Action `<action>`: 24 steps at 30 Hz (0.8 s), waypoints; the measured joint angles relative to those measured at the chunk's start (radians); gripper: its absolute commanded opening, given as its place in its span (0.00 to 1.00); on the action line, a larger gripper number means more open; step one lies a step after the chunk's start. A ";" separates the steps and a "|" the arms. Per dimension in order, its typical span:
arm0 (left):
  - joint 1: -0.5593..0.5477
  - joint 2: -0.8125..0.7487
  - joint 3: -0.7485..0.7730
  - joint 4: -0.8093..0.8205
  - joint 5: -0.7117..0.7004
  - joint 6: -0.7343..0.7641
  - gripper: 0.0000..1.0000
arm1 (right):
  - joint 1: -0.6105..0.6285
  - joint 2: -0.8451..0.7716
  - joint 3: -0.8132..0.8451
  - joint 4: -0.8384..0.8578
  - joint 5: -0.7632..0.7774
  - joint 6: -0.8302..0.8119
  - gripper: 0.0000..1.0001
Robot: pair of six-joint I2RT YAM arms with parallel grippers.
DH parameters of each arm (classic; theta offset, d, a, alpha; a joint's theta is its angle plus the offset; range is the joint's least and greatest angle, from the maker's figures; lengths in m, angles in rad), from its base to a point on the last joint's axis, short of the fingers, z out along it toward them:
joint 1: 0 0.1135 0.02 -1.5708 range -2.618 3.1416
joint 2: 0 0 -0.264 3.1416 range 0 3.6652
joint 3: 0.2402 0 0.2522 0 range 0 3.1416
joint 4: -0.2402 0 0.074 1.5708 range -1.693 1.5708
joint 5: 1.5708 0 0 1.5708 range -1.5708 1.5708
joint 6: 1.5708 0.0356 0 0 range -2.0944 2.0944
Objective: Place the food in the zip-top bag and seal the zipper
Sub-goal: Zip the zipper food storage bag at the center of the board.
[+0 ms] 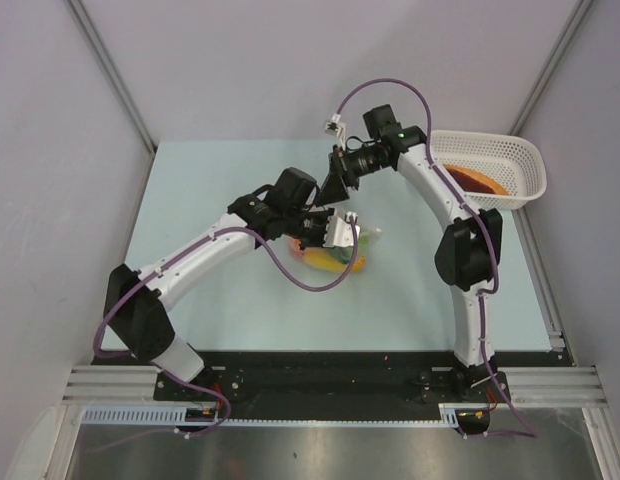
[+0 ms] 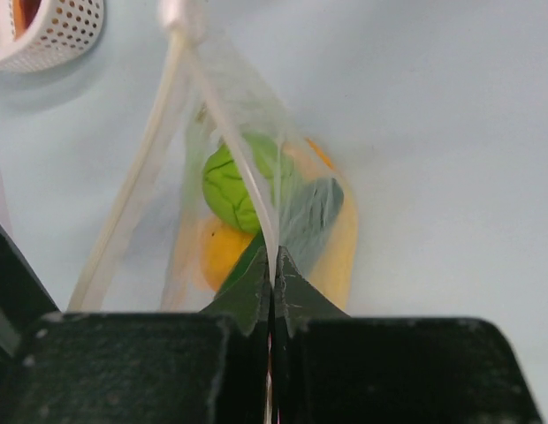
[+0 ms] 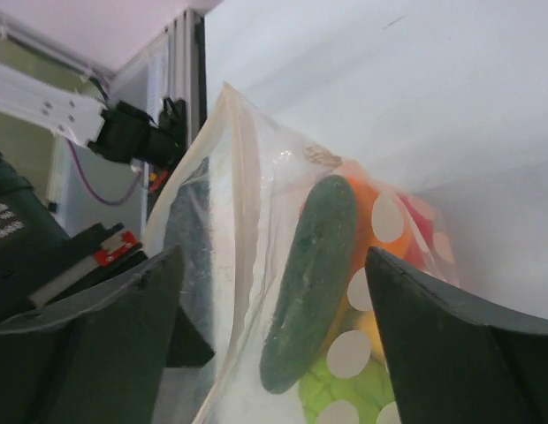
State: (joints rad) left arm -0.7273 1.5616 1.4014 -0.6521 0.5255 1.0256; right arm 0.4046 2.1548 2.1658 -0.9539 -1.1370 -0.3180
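Note:
The dotted clear zip-top bag (image 1: pixel 342 248) lies mid-table with the food inside. In the left wrist view the bag (image 2: pixel 256 115) holds a green ball (image 2: pixel 232 184), a dark green piece (image 2: pixel 316 208) and yellow pieces. My left gripper (image 2: pixel 272 267) is shut on the zipper strip (image 2: pixel 243 168) at the bag's mouth edge; it also shows in the top view (image 1: pixel 335 232). My right gripper (image 3: pixel 274 256) is open, its jaws standing either side of the bag (image 3: pixel 247 221), where a dark green cucumber (image 3: pixel 311 283) and orange, red and green food show. From above the right gripper (image 1: pixel 333 192) is just behind the bag.
A white lattice basket (image 1: pixel 520 155) stands at the back right with an orange-red item (image 1: pixel 477 183) in it; its rim also shows in the left wrist view (image 2: pixel 57 35). Grey walls enclose the pale table (image 1: pixel 240 300).

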 measured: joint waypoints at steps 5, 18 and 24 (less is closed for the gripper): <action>0.000 0.000 0.000 0.023 0.002 -0.131 0.00 | -0.127 -0.124 -0.177 0.073 -0.007 -0.028 0.99; 0.000 0.000 0.000 0.064 0.008 -0.320 0.00 | -0.337 -1.003 -1.160 0.543 0.087 -0.128 0.76; 0.000 0.000 0.000 0.063 0.009 -0.329 0.00 | -0.262 -1.002 -1.331 0.760 0.156 -0.115 0.67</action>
State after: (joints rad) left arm -0.7269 1.5612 1.4017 -0.5892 0.5343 0.6968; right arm 0.1425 1.1530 0.8345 -0.1936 -0.9813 -0.4332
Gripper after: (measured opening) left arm 0.006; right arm 0.698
